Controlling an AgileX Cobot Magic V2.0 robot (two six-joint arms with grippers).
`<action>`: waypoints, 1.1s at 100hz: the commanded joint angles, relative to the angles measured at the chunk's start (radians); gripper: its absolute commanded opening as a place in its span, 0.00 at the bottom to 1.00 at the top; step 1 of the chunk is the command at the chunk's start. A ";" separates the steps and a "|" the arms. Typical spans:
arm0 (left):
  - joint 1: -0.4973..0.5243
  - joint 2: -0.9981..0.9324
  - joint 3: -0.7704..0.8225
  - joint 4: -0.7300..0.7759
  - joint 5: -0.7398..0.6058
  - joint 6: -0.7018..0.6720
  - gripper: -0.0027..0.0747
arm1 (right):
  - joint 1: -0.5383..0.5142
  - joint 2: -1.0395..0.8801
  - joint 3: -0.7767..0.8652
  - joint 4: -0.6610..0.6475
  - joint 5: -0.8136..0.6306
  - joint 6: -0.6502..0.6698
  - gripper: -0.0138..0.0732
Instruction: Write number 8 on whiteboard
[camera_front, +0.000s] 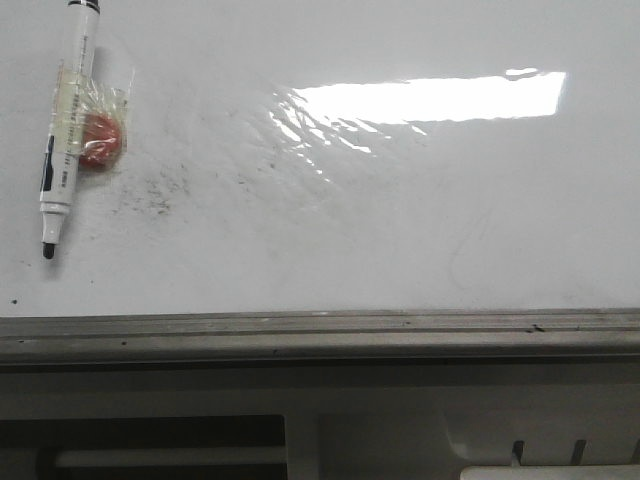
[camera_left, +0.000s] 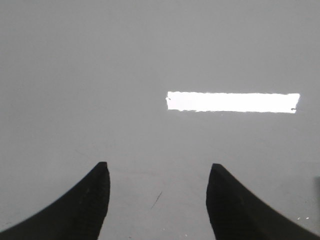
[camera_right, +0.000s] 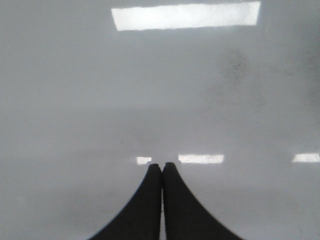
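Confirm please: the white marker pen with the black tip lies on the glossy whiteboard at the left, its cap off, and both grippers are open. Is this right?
Not quite. Only the left gripper is open; the right wrist view shows the right gripper shut, empty. The white marker pen does lie uncapped at the left of the glossy whiteboard.

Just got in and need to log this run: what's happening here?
Nothing is being handled yet. The whiteboard carries only faint grey smudges and glare, with no figure drawn on it. A black-tipped marker, uncapped, lies on the board's left side with a red object wrapped in clear tape against it. The left gripper is open above bare board, and the right gripper is shut with nothing between its fingers. Neither arm shows in the front view, so writing has not started.
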 joint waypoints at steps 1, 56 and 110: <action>-0.026 0.041 -0.034 0.008 -0.083 -0.004 0.56 | -0.006 0.020 -0.038 0.003 -0.077 0.000 0.09; -0.504 0.456 -0.036 0.008 -0.275 -0.004 0.56 | -0.006 0.020 -0.038 0.003 -0.097 0.000 0.09; -0.641 0.730 -0.058 -0.030 -0.413 -0.013 0.51 | -0.006 0.020 -0.038 0.003 -0.085 0.000 0.09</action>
